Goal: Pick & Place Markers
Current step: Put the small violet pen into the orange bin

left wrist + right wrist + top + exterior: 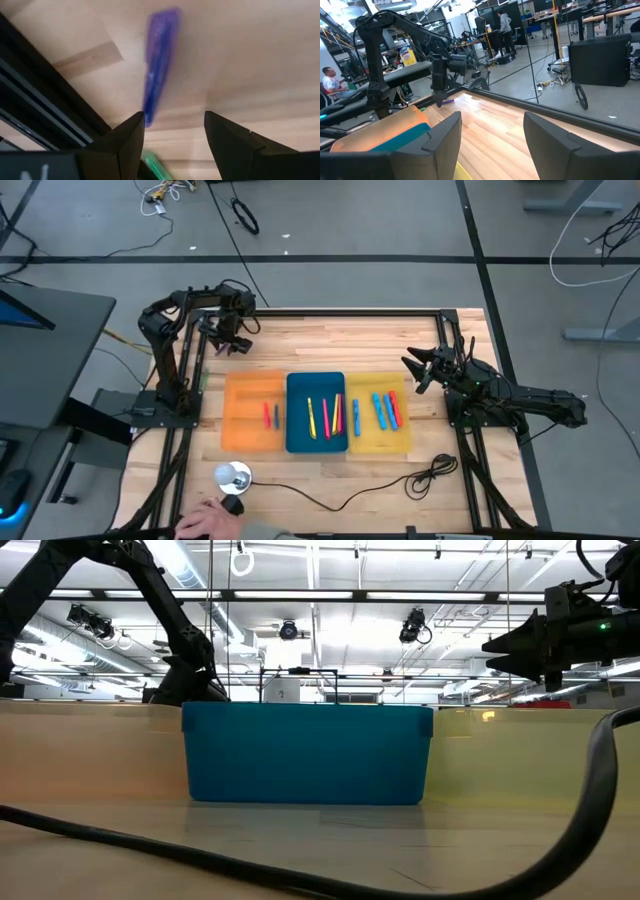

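Observation:
My left gripper (pixel 172 125) stands open, pointing steeply down over the table's far left corner (pixel 232 340). A purple marker (pixel 159 65) lies flat on the wood just beyond its fingertips, not touched. A green marker (pixel 156 166) shows beside one finger. Both also show in the right wrist view, purple (pixel 448 101) and green (pixel 423 106). Other markers lie in the orange tray (pixel 253 412), the blue tray (pixel 316 412) and the yellow tray (pixel 379 415). My right gripper (pixel 492 125) waits open and level at the right (pixel 412 365).
The three trays sit side by side in the table's middle. A black cable (pixel 400 480) curls along the near edge. A person's hand (pixel 210 520) reaches in at the near left beside a small white object (pixel 232 476). Black frame rails border the table.

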`<state>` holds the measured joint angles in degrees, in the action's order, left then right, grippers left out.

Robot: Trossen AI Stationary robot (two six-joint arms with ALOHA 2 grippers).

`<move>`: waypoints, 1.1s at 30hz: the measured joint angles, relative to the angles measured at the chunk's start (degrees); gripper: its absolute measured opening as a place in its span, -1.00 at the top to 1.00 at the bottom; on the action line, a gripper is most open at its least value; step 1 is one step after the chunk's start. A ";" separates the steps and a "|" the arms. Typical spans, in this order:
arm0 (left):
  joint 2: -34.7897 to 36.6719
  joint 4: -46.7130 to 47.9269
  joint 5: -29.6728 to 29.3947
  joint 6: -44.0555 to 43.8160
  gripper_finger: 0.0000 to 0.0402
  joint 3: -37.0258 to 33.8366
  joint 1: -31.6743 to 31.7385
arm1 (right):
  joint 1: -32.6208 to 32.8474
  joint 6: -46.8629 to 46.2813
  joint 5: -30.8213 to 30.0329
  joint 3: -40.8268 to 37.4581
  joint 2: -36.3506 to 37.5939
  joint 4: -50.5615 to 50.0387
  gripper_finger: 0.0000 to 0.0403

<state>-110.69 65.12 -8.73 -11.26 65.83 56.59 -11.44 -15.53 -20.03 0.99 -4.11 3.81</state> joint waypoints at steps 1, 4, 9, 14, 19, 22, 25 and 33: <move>0.00 0.17 -0.29 0.21 -0.06 -0.14 -0.30 | 0.00 0.00 0.00 0.00 -0.01 0.00 -0.07; 0.00 -0.06 -1.60 -3.85 -0.06 -0.09 -0.39 | 0.01 -0.01 -0.01 0.00 0.00 0.00 -0.07; 0.00 0.31 -1.69 -6.13 -0.06 0.34 0.40 | 0.02 -0.02 0.00 0.00 -0.01 0.00 -0.07; 0.00 0.08 -1.31 -6.17 -0.06 0.37 0.51 | 0.02 -0.02 -0.01 0.00 -0.01 0.01 -0.07; 0.00 -0.20 -1.33 -6.23 -0.06 0.39 0.55 | 0.02 -0.02 -0.01 0.00 -0.01 0.00 -0.07; 0.00 -0.49 -1.34 -3.60 -0.06 0.39 0.03 | 0.00 -0.02 -0.02 0.00 -0.01 0.00 -0.07; 0.00 -1.16 -1.36 -0.15 -0.06 0.39 -0.36 | 0.02 -0.01 -0.01 0.00 -0.01 0.01 -0.07; 0.00 -0.72 -1.25 -0.22 -0.06 3.49 0.63 | 0.00 0.00 0.00 0.00 -0.01 0.00 -0.07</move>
<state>-110.69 64.40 -9.98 -11.48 69.32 57.22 -11.44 -15.53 -20.03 0.99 -4.12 3.81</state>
